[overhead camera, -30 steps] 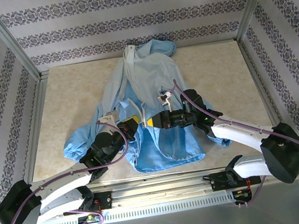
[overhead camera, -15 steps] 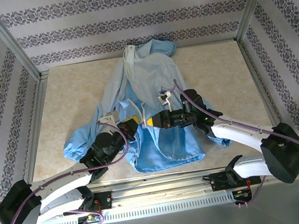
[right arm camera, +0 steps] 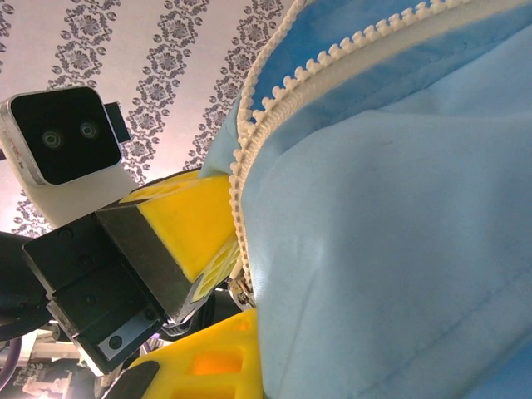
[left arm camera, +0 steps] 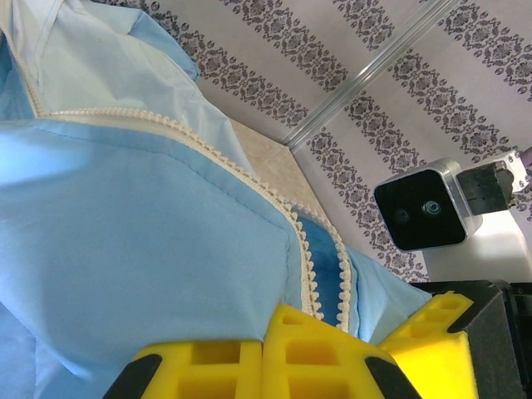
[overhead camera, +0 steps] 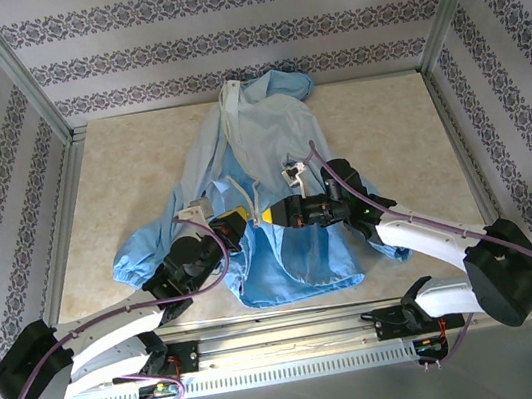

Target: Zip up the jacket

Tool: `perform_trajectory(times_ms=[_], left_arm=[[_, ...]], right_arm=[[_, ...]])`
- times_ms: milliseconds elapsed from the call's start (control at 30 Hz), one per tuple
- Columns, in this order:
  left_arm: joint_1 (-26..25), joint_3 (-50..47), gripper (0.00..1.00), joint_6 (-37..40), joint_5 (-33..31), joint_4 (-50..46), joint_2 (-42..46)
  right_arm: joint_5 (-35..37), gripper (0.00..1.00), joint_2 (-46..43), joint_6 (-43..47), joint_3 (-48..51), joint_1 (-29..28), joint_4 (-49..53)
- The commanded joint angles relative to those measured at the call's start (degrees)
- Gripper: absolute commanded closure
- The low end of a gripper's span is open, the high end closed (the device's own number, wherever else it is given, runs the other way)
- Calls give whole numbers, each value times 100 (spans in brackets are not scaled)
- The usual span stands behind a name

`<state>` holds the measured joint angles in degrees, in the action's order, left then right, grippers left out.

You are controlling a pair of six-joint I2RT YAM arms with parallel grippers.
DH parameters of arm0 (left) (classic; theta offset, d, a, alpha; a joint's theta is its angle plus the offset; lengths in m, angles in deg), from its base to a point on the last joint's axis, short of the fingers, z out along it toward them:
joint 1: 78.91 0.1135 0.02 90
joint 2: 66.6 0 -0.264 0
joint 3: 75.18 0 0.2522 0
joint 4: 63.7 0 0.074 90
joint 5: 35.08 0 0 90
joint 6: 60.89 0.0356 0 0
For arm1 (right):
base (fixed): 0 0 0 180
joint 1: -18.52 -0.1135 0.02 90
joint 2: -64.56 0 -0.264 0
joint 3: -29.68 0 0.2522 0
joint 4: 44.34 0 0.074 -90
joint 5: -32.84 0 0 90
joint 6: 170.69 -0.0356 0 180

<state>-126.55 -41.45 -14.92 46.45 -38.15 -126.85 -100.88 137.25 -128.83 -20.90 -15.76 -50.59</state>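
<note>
The light-blue jacket (overhead camera: 263, 149) lies spread on the table, hood toward the far wall, its pale zipper strip (overhead camera: 241, 178) running down the front. My left gripper (overhead camera: 241, 218) and right gripper (overhead camera: 269, 216) meet tip to tip over the lower front. In the left wrist view the yellow fingers (left arm camera: 208, 366) are shut, pinching the jacket (left arm camera: 150, 249) beside the toothed zipper strip (left arm camera: 306, 266). Seen from the right wrist, the jacket (right arm camera: 391, 249) drapes over my right gripper (right arm camera: 262, 349), whose lower finger (right arm camera: 208, 362) shows; a small metal slider (right arm camera: 241, 287) hangs below the zipper teeth (right arm camera: 241, 199).
The beige tabletop (overhead camera: 140, 169) shows bare to the left and right of the jacket. Aluminium frame posts (overhead camera: 18, 72) and patterned walls enclose it. A metal rail (overhead camera: 288, 338) runs along the near edge by the arm bases.
</note>
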Motion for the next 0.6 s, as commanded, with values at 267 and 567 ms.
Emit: perform_trajectory(times_ms=[267, 567], left_arm=[[-132, 126, 100, 264, -229, -224, -97], [-45, 735, 100, 529, -23, -1683, -392]], right_arm=[[171, 100, -103, -98, -141, -13, -239], [273, 100, 163, 44, 40, 104, 15]])
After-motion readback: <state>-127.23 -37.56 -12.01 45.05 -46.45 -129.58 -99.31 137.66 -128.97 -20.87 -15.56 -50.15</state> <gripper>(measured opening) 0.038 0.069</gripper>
